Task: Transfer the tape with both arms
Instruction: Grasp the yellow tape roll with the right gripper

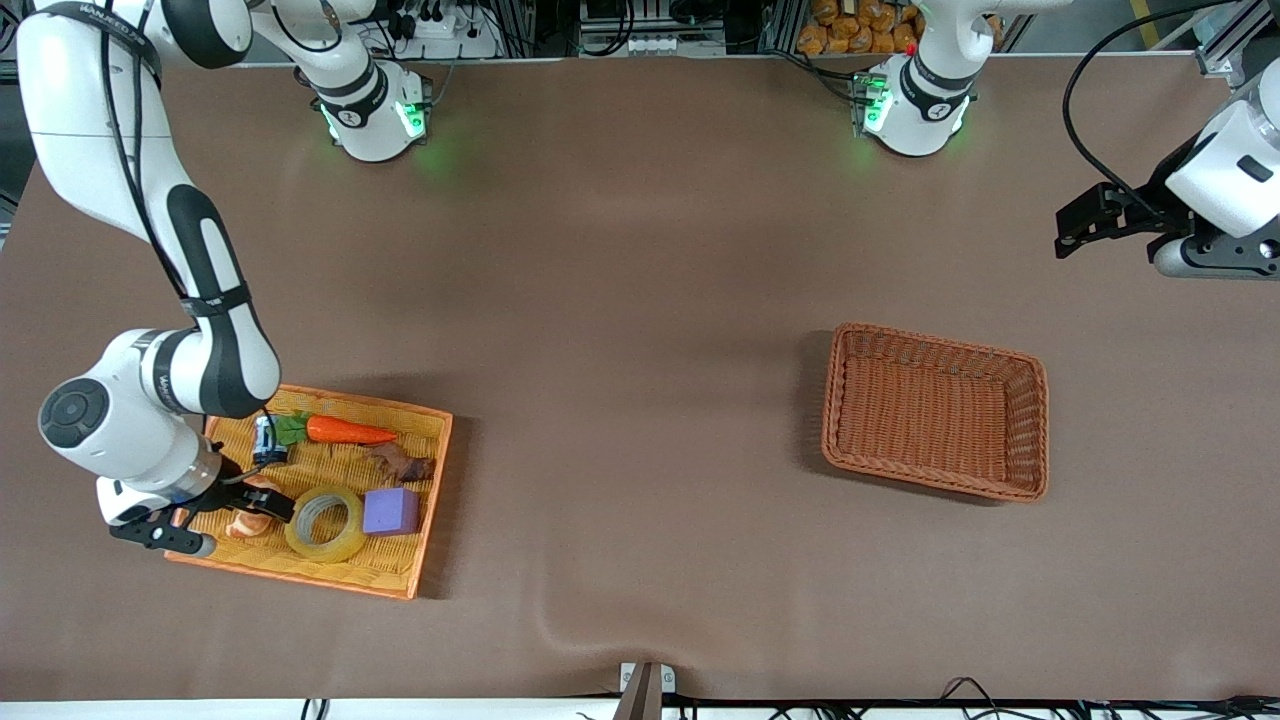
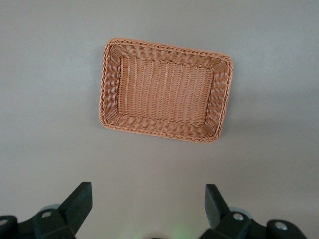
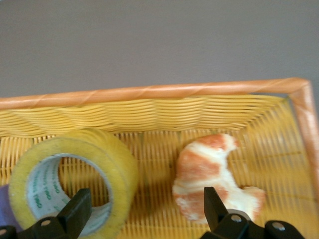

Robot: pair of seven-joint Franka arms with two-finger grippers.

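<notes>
Here the tape (image 1: 325, 523) lies in the yellow tray (image 1: 420, 560) under the open right tool (image 1: 215, 505) — brown basket (image 1: 935, 480) empty, left tool (image 2: 149, 209) open.

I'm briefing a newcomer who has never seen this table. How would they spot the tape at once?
Find the yellow tray at the right arm's end of the table. The tape lies flat in it, along its edge nearest the front camera, between a croissant and a purple cube. It alone is a ring: translucent yellowish, with a pale core.
</notes>
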